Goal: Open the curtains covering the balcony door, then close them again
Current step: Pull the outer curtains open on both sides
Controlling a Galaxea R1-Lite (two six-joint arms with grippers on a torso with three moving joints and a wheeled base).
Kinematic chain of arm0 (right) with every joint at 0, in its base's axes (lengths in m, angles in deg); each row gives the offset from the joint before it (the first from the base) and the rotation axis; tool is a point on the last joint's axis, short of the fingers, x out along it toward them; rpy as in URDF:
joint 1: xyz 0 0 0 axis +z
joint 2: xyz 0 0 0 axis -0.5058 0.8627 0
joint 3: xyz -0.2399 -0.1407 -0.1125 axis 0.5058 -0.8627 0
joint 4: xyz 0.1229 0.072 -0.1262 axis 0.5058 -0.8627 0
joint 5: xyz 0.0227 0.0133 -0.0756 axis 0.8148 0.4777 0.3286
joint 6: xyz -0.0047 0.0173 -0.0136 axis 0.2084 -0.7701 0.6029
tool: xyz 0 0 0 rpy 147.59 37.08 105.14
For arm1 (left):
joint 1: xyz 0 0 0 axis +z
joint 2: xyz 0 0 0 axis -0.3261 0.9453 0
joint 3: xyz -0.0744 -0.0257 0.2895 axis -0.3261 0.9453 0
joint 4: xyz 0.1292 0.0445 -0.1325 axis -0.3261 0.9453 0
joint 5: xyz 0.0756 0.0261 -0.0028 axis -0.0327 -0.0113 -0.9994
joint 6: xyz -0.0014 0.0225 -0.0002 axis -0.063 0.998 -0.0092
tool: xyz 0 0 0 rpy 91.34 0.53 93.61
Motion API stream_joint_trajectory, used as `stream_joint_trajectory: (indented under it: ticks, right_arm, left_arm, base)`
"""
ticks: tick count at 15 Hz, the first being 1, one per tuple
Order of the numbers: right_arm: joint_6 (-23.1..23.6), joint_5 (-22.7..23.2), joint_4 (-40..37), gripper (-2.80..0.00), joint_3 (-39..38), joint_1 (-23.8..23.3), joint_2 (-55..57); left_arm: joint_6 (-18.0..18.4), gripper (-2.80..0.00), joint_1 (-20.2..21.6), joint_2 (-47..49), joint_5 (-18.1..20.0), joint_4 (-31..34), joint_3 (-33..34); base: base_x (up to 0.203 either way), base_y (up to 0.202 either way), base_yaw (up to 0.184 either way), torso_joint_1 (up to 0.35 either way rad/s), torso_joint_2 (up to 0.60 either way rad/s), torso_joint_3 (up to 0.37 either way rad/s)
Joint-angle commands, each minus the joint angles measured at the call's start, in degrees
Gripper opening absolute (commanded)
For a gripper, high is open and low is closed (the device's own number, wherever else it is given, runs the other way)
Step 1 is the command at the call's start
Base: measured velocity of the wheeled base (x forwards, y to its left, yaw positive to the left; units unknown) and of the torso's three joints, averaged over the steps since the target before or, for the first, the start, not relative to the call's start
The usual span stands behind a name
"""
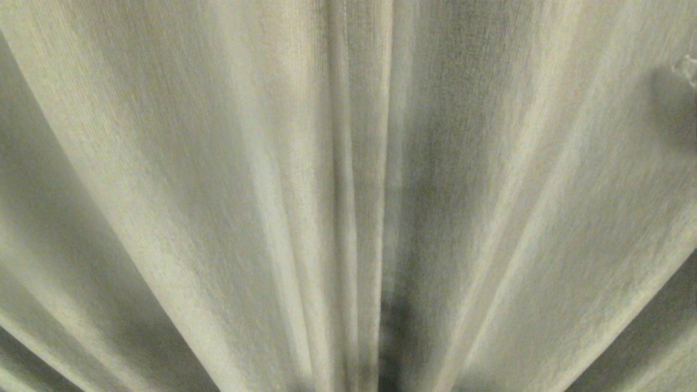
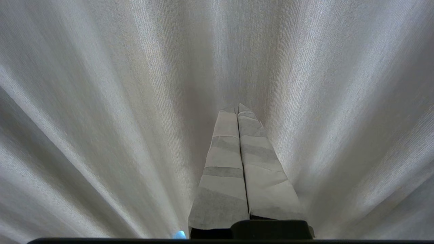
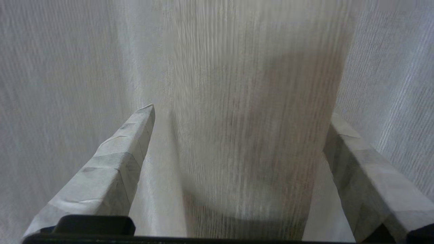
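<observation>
Head view: we find only the curtains (image 1: 348, 196), drawn and pleated, filling the frame; the door is hidden.

Left wrist view: the left gripper (image 2: 237, 110) is closed and empty, close to the cloth.

Right wrist view: the right gripper (image 3: 237, 115) is spread wide around a fold. If it closes shallow, we judge the fold may slip out.

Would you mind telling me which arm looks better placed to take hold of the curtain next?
Right, probably. The right gripper stands wide open with a fold of the curtains between its fingers, ready to close. The left gripper is shut, merely pointing at the cloth.
</observation>
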Motion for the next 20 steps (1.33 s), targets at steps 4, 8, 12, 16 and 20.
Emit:
stream_joint_trajectory:
  ticks: [4, 8, 12, 16, 20]
  right_arm:
    - [0.15, 0.06, 1.15, -2.8, 1.07, -0.02, 2.66]
    - [-0.18, 0.06, 3.12, -2.8, 1.33, -0.02, 3.86]
    - [-1.04, 0.06, 3.2, -2.8, 1.42, 0.06, 4.47]
    - [-1.05, 0.23, 3.71, -2.8, 1.42, 0.04, 4.47]
    - [-1.06, 0.32, 4.87, -2.8, 1.42, 0.07, 4.47]
  left_arm:
    - [0.01, -2.8, 0.07, -0.02, -0.03, 0.02, -0.01]
    - [0.01, -2.8, -0.01, -0.02, -0.03, 0.02, -0.01]
    - [0.01, -2.8, -0.01, -0.02, -0.03, 0.02, -0.01]
    - [0.04, -2.8, 0.05, -0.02, -0.03, 0.02, -0.01]
    - [0.01, -2.8, 0.08, -0.02, -0.03, 0.02, -0.01]
  base:
    - [0.0, 0.0, 0.0, 0.0, 0.0, 0.0]
    - [0.0, 0.0, 0.0, 0.0, 0.0, 0.0]
    - [0.0, 0.0, 0.0, 0.0, 0.0, 0.0]
    - [0.0, 0.0, 0.0, 0.0, 0.0, 0.0]
    - [0.0, 0.0, 0.0, 0.0, 0.0, 0.0]
